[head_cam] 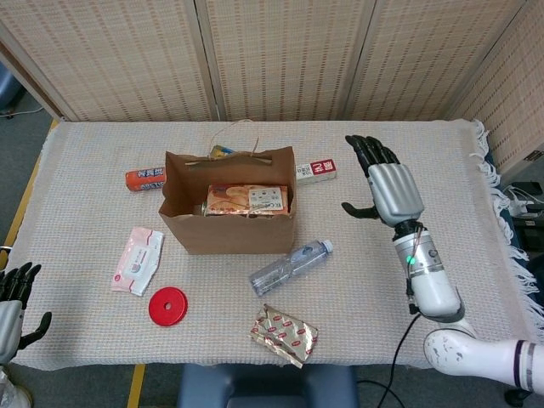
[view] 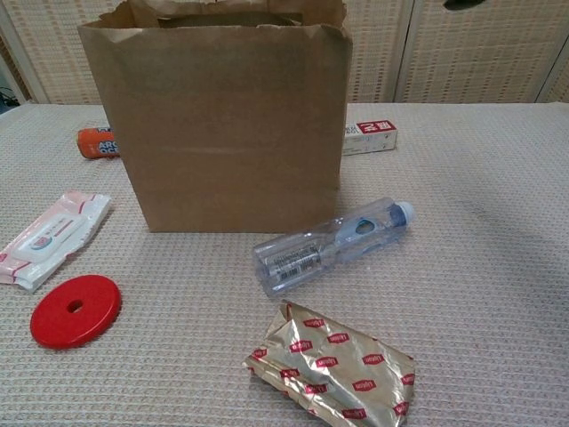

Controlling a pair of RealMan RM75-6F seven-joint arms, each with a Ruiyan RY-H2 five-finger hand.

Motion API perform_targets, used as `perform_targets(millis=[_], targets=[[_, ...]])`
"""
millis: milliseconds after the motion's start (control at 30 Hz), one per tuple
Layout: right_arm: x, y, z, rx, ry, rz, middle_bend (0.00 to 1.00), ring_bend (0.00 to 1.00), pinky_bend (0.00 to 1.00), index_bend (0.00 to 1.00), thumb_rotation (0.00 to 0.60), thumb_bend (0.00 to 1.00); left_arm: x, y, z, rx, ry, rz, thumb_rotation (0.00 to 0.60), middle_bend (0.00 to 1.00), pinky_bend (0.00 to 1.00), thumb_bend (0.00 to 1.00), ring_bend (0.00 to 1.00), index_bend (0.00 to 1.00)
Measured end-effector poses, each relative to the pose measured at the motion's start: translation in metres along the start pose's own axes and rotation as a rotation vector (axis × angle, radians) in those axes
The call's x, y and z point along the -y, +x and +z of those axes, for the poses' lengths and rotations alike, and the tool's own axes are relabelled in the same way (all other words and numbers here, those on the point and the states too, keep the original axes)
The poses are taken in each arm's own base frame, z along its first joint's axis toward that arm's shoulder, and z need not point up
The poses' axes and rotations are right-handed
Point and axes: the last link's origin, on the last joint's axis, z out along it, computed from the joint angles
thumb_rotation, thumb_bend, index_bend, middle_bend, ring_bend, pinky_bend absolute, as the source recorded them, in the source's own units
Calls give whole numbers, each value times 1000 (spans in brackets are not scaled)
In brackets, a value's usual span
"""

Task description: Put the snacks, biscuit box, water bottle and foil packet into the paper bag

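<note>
So around the brown paper bag [head_cam: 228, 223] there's a bunch of stuff scattered on the woven beige tablecloth [head_cam: 442, 170]. Off to its left is a pink-and-white flat wipes pack [head_cam: 138, 260], and just in front of that a round red plastic disc with a hole in the middle [head_cam: 167, 306]. Behind the bag's left corner lies an orange drink can, partly hidden by the bag in the chest view. Behind the right corner there's a small red-and-white rectangular box [head_cam: 315, 171]. Nothing is stacked on anything; they all lie apart from each other.

The bag itself stands upright with its top open, thin string handles sticking up at the back. Inside, lying flat across the opening, you can see an orange-and-white biscuit box [head_cam: 248, 200], with something darker tucked under it that I can't make out. From the chest camera the bag's front wall blocks the contents completely.

The clear plastic water bottle with a blue cap [head_cam: 290, 266] lies on its side just in front of the bag's right corner, cap pointing right and away. Nearer the front edge sits the crinkled gold foil packet with red logos [head_cam: 284, 334], flat on the cloth, near the bottle but not touching.

The right hand [head_cam: 388, 190] hangs above the table well right of the bag, fingers spread, holding nothing. The left hand [head_cam: 14, 299] is down at the table's near-left corner, fingers loosely apart, also empty.
</note>
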Motion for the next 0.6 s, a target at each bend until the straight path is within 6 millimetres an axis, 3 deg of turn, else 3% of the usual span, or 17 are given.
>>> perform_targets(millis=[133,367,467,600], targets=[[-36,-17,-23,171,-38,-56,43,0,131,0,600,87,-2,-1,1,-1,-3,11,600,0,0,377,0,0],[-58,-56,-55,369,33,-197,44,9,157,9,600,66,-4,-3,3,-1,-6,18,600,0,0,377,0,0],[-60,-67,-60,407,51,-221,61,38,191,32,600,64,-4,-3,3,0,-7,18,600,0,0,376,0,0],[-42,-90,-61,451,128,-222,80,58,202,53,600,64,-4,-3,4,3,-6,12,600,0,0,375,0,0]])
